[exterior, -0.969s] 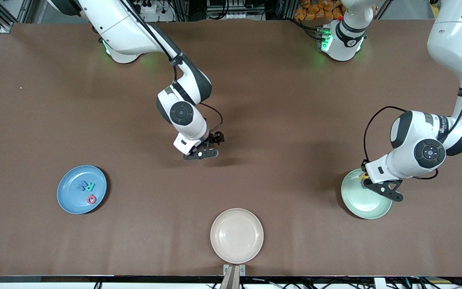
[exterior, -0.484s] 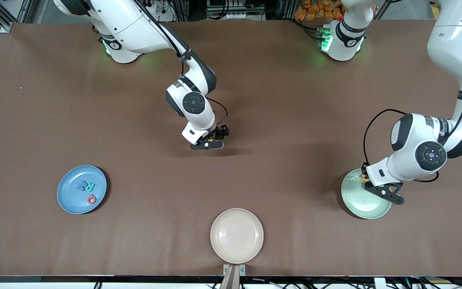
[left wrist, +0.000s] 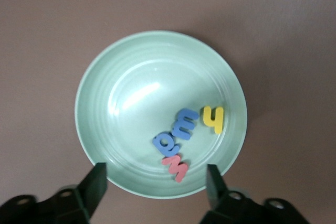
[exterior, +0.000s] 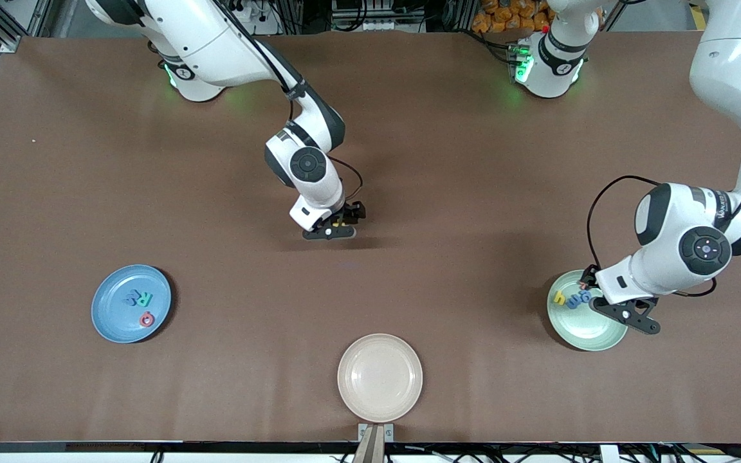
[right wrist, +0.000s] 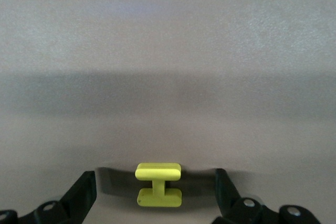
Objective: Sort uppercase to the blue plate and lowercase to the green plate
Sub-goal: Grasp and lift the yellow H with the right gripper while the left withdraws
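Note:
The green plate lies toward the left arm's end of the table. In it are the lowercase letters: yellow h, two blue letters and red m. My left gripper hangs open and empty above that plate's rim. The blue plate holds three uppercase letters: teal R, blue M and a red ring. The yellow H lies on the bare table mid-table. My right gripper is low and open, one finger on each side of the H.
A cream plate sits near the table's front edge, nearer the front camera than the right gripper. Brown tabletop stretches between the three plates. Both arm bases stand along the edge farthest from that camera.
My left gripper has opened and let the yellow h drop into the green plate, then shifted slightly off it. My right gripper has moved over the yellow H and come lower.

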Motion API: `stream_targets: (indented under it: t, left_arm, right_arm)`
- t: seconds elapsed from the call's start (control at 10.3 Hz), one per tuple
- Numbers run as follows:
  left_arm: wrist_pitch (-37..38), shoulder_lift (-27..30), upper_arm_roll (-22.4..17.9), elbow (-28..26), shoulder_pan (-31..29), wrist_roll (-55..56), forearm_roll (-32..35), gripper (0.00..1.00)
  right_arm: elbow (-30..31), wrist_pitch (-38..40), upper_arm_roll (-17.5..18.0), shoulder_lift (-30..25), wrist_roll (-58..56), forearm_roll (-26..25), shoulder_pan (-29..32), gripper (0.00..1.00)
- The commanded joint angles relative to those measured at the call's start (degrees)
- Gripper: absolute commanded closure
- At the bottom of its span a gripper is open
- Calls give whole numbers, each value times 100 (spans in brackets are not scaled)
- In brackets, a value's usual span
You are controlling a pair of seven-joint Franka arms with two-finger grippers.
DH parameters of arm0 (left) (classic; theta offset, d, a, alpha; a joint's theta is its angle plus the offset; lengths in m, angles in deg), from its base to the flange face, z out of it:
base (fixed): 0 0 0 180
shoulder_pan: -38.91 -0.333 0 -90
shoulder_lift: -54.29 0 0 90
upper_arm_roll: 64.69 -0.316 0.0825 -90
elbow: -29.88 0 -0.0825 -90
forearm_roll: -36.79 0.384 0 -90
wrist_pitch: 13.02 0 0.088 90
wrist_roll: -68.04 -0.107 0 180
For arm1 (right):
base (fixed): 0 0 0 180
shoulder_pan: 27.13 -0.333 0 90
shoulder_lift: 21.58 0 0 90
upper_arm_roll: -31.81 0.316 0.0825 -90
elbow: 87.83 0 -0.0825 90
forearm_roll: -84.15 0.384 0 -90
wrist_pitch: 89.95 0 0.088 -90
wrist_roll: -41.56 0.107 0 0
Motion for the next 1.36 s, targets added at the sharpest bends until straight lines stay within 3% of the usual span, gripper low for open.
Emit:
stream_targets:
  t: [0.0, 0.29, 0.48, 0.77, 1.16, 1.26]
  left_arm:
    - [239, 404, 16, 176, 85, -60, -678, 0]
    - [1108, 1204, 34, 202, 164, 378, -1541, 0]
    - [1697, 1749, 33, 202, 374, 930, -1587, 0]
    - [2007, 2427, -37, 194, 743, 968, -1578, 0]
    - [2426, 2911, -694, 193, 1261, 977, -1700, 0]
    - [2525, 3060, -1114, 176, 1498, 960, -1753, 0]
  right_arm:
    - [-112, 314, 32, -44, 288, -136, -22, 0]
    - [-183, 492, 24, -35, 473, -259, -111, 0]
    - [-218, 483, 15, 26, 552, -329, -119, 0]
    - [-253, 448, 6, 97, 728, -452, -128, 0]
    - [-288, 422, -20, 114, 737, -453, -128, 3]
    - [-289, 422, -20, 114, 737, -453, -128, 45]
